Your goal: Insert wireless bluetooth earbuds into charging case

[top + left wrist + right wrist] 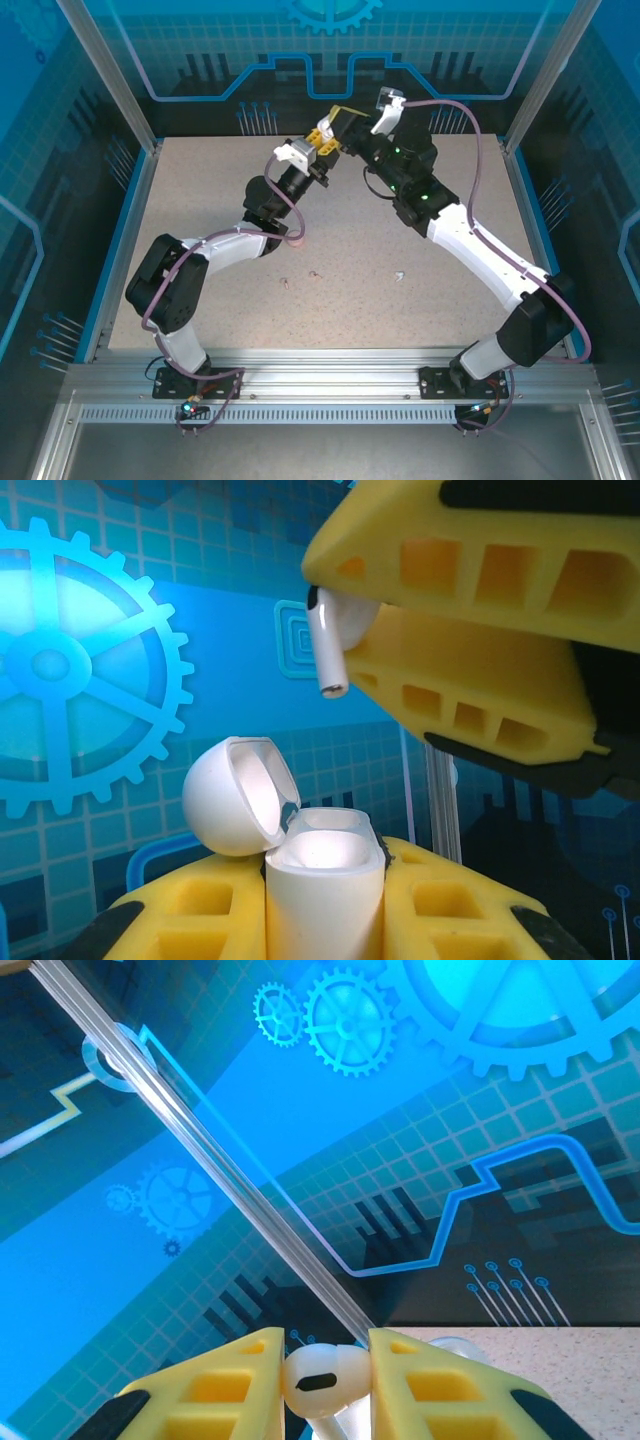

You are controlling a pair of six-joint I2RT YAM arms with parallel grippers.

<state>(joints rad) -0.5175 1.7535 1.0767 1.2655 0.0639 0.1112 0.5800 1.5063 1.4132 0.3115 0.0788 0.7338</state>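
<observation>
My left gripper [325, 875] is shut on a white charging case [322, 900], which stands upright between the yellow fingers with its rounded lid [232, 798] swung open to the left. Both wells look unfilled. Just above the case, my right gripper [338, 615] pinches a white earbud [327, 645], stem pointing down, a short gap over the opening. In the right wrist view the same earbud [325, 1380] sits squeezed between the yellow fingers of that gripper [325, 1365]. From above, the left gripper [322, 145] and right gripper [345, 122] meet in mid-air over the table's far middle.
A pink round case [296, 240] lies on the speckled table [450, 330] beside the left forearm. Three tiny earbuds lie loose near the middle: two [288, 281] [318, 270] close together and a white one [400, 275] further right. Glass walls and metal posts ring the table.
</observation>
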